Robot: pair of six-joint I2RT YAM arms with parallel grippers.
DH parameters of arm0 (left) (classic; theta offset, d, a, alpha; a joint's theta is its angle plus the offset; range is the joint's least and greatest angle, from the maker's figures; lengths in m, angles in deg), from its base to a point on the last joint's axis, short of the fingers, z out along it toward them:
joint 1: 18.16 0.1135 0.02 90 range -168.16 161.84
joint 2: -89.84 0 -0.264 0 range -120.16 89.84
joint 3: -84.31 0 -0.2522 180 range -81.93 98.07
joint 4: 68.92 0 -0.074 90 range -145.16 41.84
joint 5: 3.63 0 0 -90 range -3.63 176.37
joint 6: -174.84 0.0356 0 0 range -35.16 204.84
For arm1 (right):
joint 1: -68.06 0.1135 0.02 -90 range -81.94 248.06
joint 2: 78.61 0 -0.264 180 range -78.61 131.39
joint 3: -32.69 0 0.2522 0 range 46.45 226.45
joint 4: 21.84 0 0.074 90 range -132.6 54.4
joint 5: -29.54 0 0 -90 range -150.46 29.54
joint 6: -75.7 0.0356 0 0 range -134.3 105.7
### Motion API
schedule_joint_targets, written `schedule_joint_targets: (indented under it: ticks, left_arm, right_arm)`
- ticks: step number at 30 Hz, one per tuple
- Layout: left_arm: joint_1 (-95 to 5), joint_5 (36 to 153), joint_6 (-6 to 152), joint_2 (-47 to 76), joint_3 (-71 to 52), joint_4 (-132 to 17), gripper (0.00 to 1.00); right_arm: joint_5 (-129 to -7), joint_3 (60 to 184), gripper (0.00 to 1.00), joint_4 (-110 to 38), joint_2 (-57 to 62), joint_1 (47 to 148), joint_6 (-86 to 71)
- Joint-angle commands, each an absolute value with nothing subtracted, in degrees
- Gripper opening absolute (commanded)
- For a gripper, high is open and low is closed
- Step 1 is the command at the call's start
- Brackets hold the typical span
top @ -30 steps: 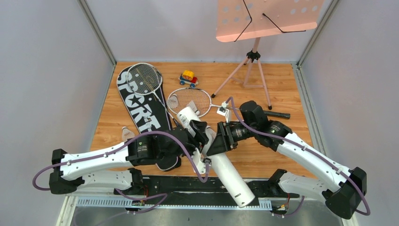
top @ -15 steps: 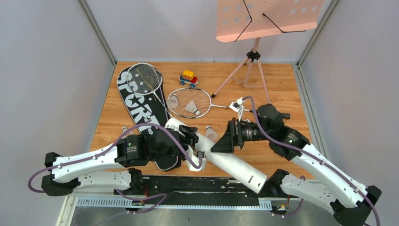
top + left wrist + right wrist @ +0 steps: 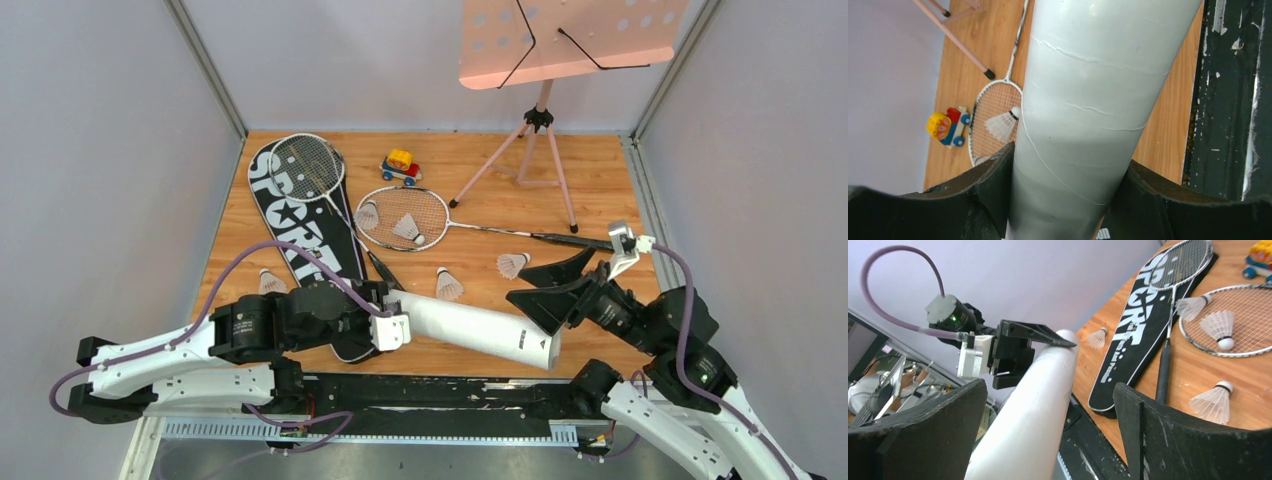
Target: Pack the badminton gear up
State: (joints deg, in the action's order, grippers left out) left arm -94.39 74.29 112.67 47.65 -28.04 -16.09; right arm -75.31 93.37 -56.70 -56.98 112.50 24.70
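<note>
Top external view has your left gripper clamped on the left end of the tube, which runs along the worktop's near edge. The right gripper hangs just off the tube's other end, jaws wide apart and holding nothing. You hold a long, smooth, glossy cylinder by one end only, so I'd expect it to swivel or slide in the jaws if the right side bumps it. The shuttlecock just behind has a frail feather skirt that a swinging tube could crush. The flat black bag lies toward the far-left corner, with a thin-framed racket on it.
</note>
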Motion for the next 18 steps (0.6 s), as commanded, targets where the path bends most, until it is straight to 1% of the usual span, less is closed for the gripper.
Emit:
schedule_joint_targets:
  ticks: [1,7,13,15,18]
  left_arm:
    - [-94.11,70.94,102.54,48.64,-28.70,-19.25,0.50]
    - [-94.10,69.52,98.88,47.29,-28.83,-18.09,0.50]
    - [-94.10,68.04,97.35,48.15,-29.64,-17.77,0.50]
    - [-94.13,68.23,96.84,48.90,-29.79,-17.99,0.50]
    - [-94.10,68.18,96.31,49.91,-29.77,-18.36,0.50]
  right_arm:
    - [-69.59,91.28,1.00,-54.82,-61.15,112.71,22.35]
    - [-71.22,91.80,1.00,-55.19,-62.27,112.71,22.68]
    - [-69.80,91.03,1.00,-56.98,-61.95,112.71,23.05]
    - [-70.39,90.71,0.98,-57.10,-61.30,112.71,23.33]
    - [-71.92,90.75,0.92,-57.17,-60.02,112.71,23.94]
